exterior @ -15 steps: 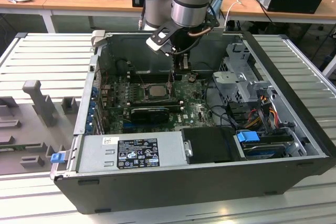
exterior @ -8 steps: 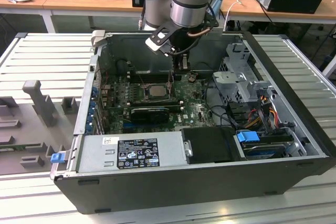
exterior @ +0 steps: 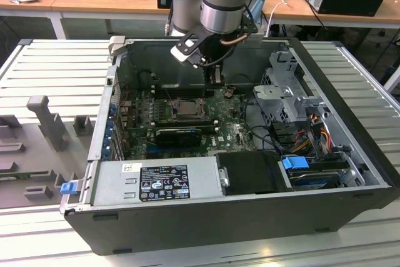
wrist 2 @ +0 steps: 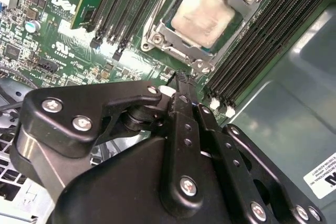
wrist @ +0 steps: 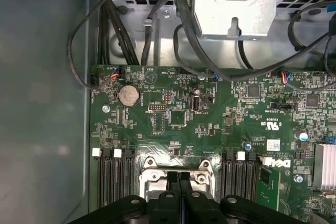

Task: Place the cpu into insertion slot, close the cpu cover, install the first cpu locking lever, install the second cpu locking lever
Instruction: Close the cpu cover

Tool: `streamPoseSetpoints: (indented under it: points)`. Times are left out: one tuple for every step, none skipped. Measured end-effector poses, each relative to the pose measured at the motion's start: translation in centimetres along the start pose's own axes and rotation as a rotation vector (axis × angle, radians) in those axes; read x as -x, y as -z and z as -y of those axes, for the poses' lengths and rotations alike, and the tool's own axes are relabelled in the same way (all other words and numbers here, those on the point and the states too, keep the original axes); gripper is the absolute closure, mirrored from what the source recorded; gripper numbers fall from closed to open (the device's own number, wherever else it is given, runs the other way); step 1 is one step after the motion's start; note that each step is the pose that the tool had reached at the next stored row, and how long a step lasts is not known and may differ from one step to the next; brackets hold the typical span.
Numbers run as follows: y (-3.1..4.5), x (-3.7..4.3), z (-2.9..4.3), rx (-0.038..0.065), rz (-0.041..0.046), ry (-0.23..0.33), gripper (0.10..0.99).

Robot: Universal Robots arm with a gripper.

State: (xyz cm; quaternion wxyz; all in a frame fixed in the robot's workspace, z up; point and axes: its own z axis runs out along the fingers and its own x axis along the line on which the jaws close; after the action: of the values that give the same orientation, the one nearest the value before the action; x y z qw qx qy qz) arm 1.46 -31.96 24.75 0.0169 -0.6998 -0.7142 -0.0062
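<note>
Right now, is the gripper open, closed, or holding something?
Gripper: jaws shut, nothing visible between them, tips near the cpu.

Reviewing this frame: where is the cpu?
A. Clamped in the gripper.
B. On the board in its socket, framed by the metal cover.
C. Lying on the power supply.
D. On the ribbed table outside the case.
B: in the second wrist view the cpu sits inside the window of the cpu cover on the green board.
</note>
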Motion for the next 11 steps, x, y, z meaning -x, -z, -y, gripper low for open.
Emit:
streamPoseSetpoints:
  points:
    - [-0.15, 0.00, 0.11, 0.000, 0.0005, 0.000, 0.980]
    - [-0.46, 0.01, 0.22, 0.000, 0.0007, 0.000, 0.980]
    - [-0.77, 0.01, 0.33, 0.000, 0.0008, 0.000, 0.980]
    - [-0.95, 0.02, 0.44, 0.000, 0.0009, 0.000, 0.980]
    - [-1.13, 0.02, 0.58, 0.000, 0.0008, 0.000, 0.980]
    - [-1.24, 0.02, 0.75, 0.000, 0.0007, 0.000, 0.980]
    - [-1.31, 0.01, 0.99, 0.000, 0.0007, 0.000, 0.980]
    - [-1.40, 0.00, 1.49, 0.000, 0.0008, 0.000, 0.980]
    - [-1.45, 0.00, 1.81, 0.000, 0.0007, 0.000, 0.980]
    - [-1.50, -0.01, 2.17, 0.000, 0.0008, 0.000, 0.980]
    - [-1.60, -0.03, 2.72, 0.000, 0.0008, 0.000, 0.980]
